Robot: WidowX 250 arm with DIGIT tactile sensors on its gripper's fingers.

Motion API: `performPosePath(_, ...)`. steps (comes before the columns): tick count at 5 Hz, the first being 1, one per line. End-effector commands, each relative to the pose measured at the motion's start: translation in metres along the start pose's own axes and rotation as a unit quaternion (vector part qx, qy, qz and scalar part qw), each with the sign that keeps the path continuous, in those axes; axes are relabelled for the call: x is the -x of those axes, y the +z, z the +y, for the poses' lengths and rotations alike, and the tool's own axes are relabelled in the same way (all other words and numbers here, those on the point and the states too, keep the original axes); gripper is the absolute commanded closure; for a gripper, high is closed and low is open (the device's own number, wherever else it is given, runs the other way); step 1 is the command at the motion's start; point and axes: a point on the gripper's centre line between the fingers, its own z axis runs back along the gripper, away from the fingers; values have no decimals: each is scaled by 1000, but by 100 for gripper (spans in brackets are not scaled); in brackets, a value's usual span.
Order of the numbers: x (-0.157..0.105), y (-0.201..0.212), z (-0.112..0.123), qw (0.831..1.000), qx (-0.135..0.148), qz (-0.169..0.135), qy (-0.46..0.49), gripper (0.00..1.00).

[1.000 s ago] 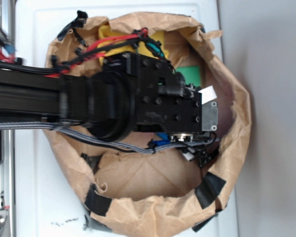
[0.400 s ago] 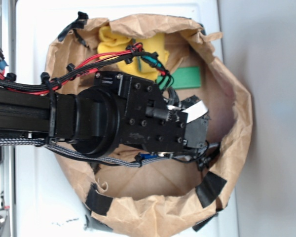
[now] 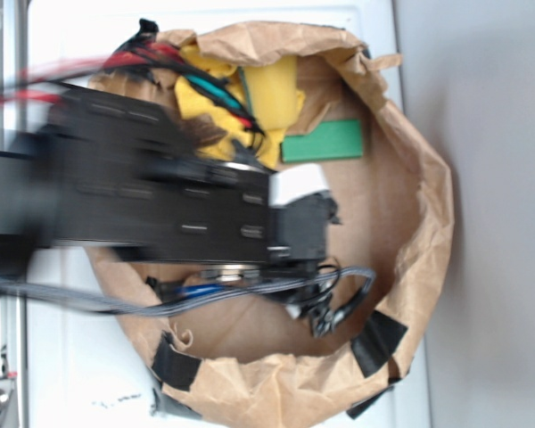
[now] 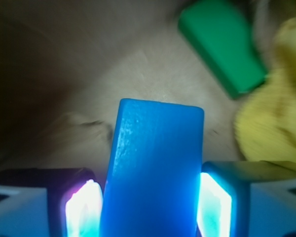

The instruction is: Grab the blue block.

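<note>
Looks like a robotics lab bench: black robot arm [image 3: 160,209] with loose red/black cabling [image 3: 116,67] on an aluminium extrusion frame [image 3: 4,89], white tabletop [image 3: 62,357], and a taped-down brown paper bag [image 3: 419,232] as a makeshift bin for test props.

A white tabletop [image 3: 62,357] under bright light, with a plain grey surface [image 3: 490,178] (featureless) along one side.

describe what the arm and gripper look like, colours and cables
The arm is boxy and black, blurred here, with red, black and teal wires along the top and a grey braided cable below. A white tag sits near the wrist. The gripper has pale fingers glowing cyan-white.
</note>
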Motion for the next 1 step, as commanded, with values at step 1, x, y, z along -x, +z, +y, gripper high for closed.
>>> performPosePath(1,9,59,-8,999,-11,-31,-12,100)
